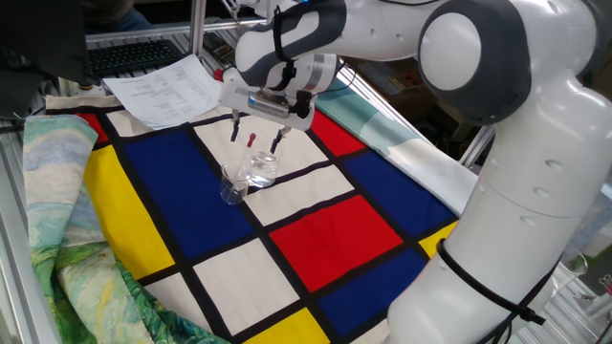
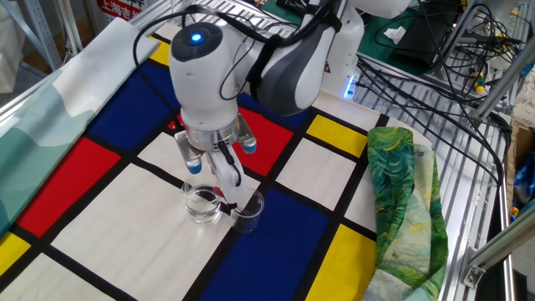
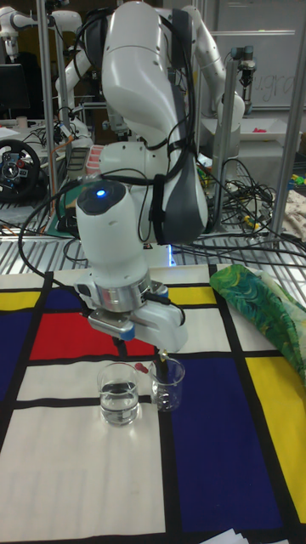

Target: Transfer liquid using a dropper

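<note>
Two clear glass beakers stand side by side on the checked cloth: a wider beaker [image 1: 260, 171] [image 2: 203, 206] [image 3: 119, 393] and a smaller beaker [image 1: 232, 189] [image 2: 247, 213] [image 3: 169, 382]. The liquid [image 3: 119, 399] lies in the bottom of the wider one. Only the red bulb of the dropper [image 1: 252, 140] [image 2: 216, 193] [image 3: 136, 366] shows, over the wider beaker's rim; its clear tube is too faint to trace. My gripper [image 1: 256, 137] [image 2: 226, 192] [image 3: 140, 353] hangs open just above the beakers, one finger on each side of the bulb and apart from it.
A green patterned cloth [image 2: 401, 192] [image 1: 67, 277] is bunched at the table's side. Printed papers [image 1: 163, 88] and a keyboard [image 1: 129, 55] lie at one end. Cables [image 2: 435, 58] and a metal frame [image 2: 493, 150] run along the other edge.
</note>
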Action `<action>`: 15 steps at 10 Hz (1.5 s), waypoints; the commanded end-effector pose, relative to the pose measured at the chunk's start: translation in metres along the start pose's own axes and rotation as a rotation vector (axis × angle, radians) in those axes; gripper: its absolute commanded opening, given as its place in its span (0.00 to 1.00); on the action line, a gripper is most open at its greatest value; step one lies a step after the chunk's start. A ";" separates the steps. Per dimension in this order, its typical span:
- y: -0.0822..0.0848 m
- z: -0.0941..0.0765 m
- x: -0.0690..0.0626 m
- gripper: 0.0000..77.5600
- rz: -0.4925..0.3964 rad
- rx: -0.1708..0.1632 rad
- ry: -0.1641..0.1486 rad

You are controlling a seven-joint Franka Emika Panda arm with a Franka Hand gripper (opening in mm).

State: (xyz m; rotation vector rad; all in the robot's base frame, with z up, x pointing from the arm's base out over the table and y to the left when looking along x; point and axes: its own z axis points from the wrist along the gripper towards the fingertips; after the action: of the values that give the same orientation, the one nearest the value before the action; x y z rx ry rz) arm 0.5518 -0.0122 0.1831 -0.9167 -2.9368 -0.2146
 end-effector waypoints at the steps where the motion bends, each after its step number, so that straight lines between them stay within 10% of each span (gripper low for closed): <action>1: 0.003 -0.003 -0.006 1.00 0.007 0.007 0.027; 15: 0.001 -0.004 -0.018 1.00 0.000 -0.013 0.145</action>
State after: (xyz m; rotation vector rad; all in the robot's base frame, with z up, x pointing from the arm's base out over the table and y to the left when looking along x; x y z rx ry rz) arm 0.5652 -0.0216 0.1843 -0.8655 -2.8106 -0.2812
